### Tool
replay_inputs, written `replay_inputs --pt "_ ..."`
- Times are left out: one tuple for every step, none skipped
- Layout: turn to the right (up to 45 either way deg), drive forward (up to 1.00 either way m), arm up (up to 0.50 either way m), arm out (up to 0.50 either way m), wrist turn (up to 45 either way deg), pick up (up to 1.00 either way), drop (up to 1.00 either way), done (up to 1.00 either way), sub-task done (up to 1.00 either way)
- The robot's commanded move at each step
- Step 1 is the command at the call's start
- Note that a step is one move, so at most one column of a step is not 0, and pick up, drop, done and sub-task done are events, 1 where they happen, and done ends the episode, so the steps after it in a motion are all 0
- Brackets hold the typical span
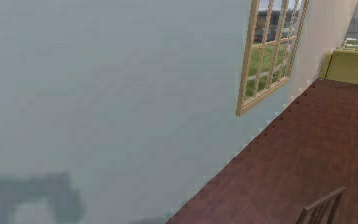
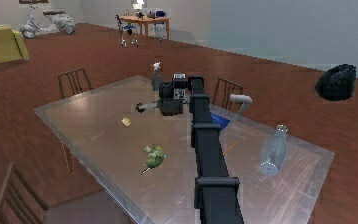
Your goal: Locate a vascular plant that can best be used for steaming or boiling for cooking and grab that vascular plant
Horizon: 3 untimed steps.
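One glass table carries the things in the arm side view, with a chair at its far left edge. Toward the table's left part lies a small yellowish bit. Right of it and closer to the near edge lies a green lump, the likeliest plant. Its long axis slants across the top from near-left to far-right, a thin end pointing at the near edge.

Farther in, well apart from the lump, the gripper points toward the view's left. How its jaws stand cannot be told, nor whether it holds anything. The dark arm crosses the table from the near edge. A blue thing lies just right of it, and a clear bottle stands upright near the right corner.
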Motion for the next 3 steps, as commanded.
replay_inputs --pt "0.0 0.00 -0.30 0.00 0.0 0.00 0.00 0.00 0.00" --pt "0.0 0.00 0.00 0.00 0.0 1.00 0.00 0.00 0.00" --pt "0.0 0.00 0.10 0.00 0.0 0.00 0.00 0.00 0.00"
